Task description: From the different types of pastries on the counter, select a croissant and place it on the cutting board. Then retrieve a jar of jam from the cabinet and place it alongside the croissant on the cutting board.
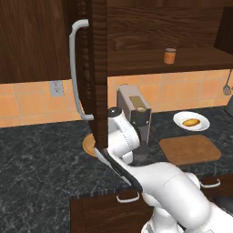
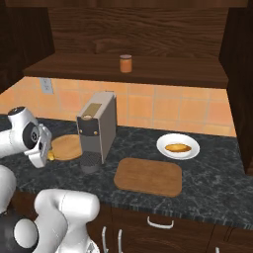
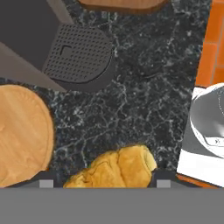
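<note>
Gripping the croissant (image 3: 114, 169) between its two dark fingertips, the claw (image 3: 101, 183) hangs above the dark marbled counter (image 3: 144, 92), beside the round light-tan wooden disc (image 3: 22, 133) and the grey coffee machine (image 2: 98, 129). Farther right on the counter, the cutting board (image 2: 148, 177) lies bare, with a white plate (image 2: 192, 142) carrying an oval pastry (image 2: 178, 147) just behind it. Higher up, the jar of jam (image 2: 126, 63) stands on the shelf of the cabinet (image 1: 159, 36), its door (image 1: 93, 68) swung open.
</note>
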